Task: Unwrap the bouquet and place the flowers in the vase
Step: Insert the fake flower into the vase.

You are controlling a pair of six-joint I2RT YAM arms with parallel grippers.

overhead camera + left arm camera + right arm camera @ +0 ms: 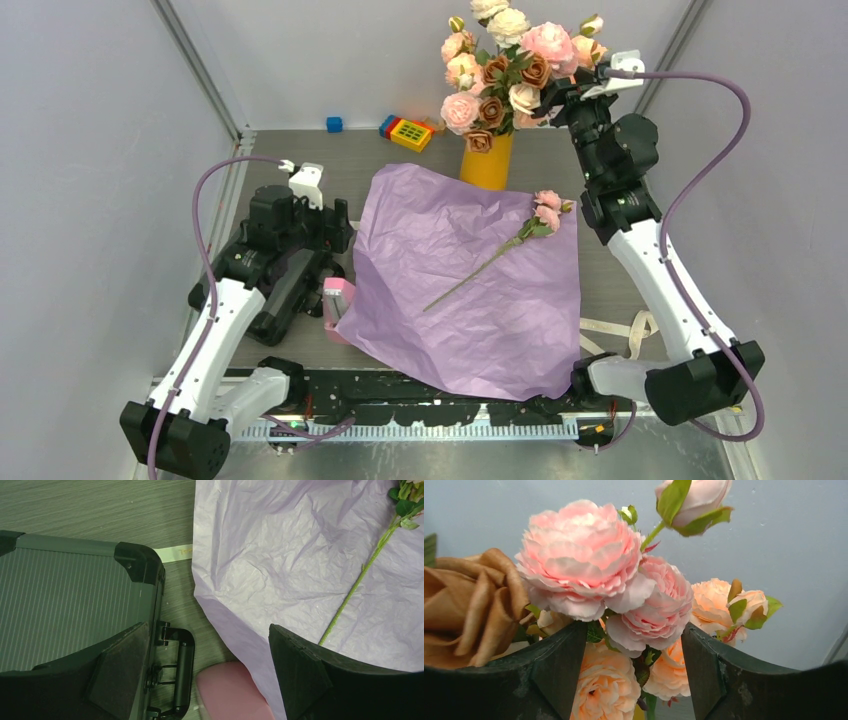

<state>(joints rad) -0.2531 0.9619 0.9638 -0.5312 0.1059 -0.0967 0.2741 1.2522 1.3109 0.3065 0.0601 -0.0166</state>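
Vase [487,165], tall yellow-orange cylinder, at the far end of the surface [350,160], holding pink, peach and brown artificial roses [505,70]. Right gripper [634,672] among the blooms, jaws apart, clasping nothing. One pink rose stem [500,255] lying on the flattened lilac crinkled paper [470,310]. Left gripper [205,680] wide open beside the paper's left edge.

I am in a robot lab booth — grey panel walls [90,150] on metal frame posts [203,70] box in a wood-grain tabletop [340,155], my left arm [215,330] and right arm [660,270] mounted at its near edge.
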